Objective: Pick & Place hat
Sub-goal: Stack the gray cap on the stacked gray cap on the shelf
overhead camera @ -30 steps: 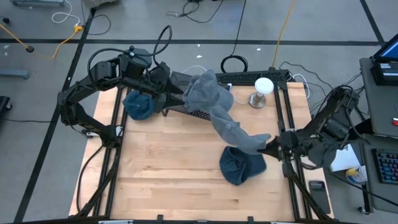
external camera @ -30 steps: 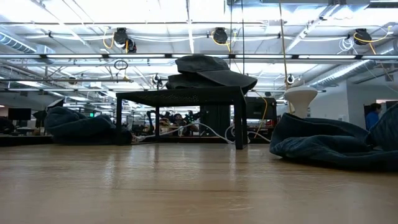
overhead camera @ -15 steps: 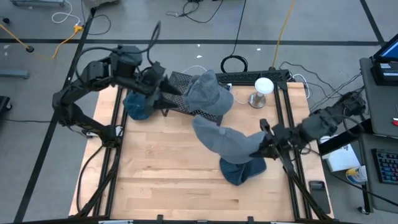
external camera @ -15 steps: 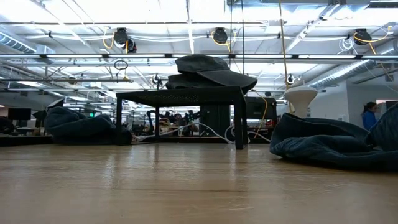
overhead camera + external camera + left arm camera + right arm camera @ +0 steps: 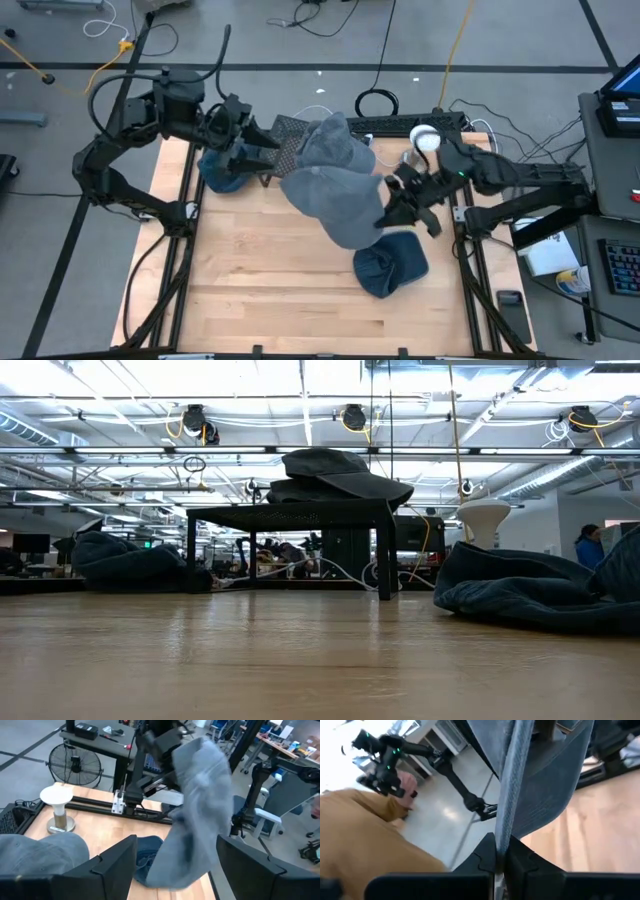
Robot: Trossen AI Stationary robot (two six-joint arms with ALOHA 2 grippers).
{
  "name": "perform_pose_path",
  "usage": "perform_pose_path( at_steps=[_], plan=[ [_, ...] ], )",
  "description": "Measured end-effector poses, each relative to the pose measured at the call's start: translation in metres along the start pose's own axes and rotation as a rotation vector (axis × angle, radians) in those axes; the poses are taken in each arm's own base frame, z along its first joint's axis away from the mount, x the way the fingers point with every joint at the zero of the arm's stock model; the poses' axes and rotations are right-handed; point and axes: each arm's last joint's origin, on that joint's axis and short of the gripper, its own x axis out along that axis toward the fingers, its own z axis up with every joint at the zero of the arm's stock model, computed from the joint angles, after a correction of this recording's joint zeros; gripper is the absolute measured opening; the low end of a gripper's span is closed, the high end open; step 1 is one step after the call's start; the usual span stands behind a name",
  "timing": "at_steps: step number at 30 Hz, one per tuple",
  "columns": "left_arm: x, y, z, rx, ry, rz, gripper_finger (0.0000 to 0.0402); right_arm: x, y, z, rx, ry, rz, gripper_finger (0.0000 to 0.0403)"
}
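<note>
A grey brimmed hat (image 5: 328,200) hangs in the air over the table's middle, held by my right gripper (image 5: 388,212), which is shut on it. It also shows in the left wrist view as the grey hat (image 5: 200,810). A second grey hat (image 5: 335,140) lies on a dark mesh rack (image 5: 290,130) at the far edge. My left gripper (image 5: 255,150) is open and hovers by the rack's left end, touching nothing. One dark blue hat (image 5: 215,168) lies on the table to the left of the rack. Another dark blue hat (image 5: 392,265) lies near the right edge. My right gripper pinches the grey hat's brim edge (image 5: 512,795) between its two fingers (image 5: 495,857), coming from the table's right side. The hat is lifted clear of the table and spreads out to the left of the fingers, its crown hanging loose.
A white mushroom-shaped stand (image 5: 424,140) sits at the far right, close to my right arm. The black frame rails (image 5: 190,215) run along both table sides. Bare wood (image 5: 270,290) lies across the near half. In the low view, the rack (image 5: 290,515) stands on legs with the hat on top.
My right gripper has swung from the table's right edge toward the far left, nearer the rack, carrying the grey hat. The hat, earlier stretched low toward the right edge, now hangs bunched higher beside the rack. My left arm has drawn back slightly to the left.
</note>
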Motion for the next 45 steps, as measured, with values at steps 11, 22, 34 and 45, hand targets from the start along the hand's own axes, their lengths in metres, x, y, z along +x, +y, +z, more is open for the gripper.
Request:
perform_pose_path(
  at_steps=[11, 22, 34, 45],
  plan=[
    [-0.001, -0.001, 0.000, 0.016, 0.002, -0.022, 0.0249, 0.011, -0.033, 0.032, 0.103, 0.031, 0.201, 0.0004],
    [-0.001, -0.002, -0.003, -0.061, 0.034, -0.073, 0.0265, 0.033, -0.052, 0.069, 0.082, 0.093, 0.275, 0.0004],
    [-0.002, -0.005, -0.004, -0.145, 0.071, -0.176, 0.0229, 0.028, -0.059, 0.079, 0.081, 0.080, 0.266, 0.0004],
    [-0.002, -0.006, -0.003, -0.276, 0.074, -0.193, 0.0079, 0.029, -0.059, 0.079, 0.094, 0.082, 0.262, 0.0015]
  ],
)
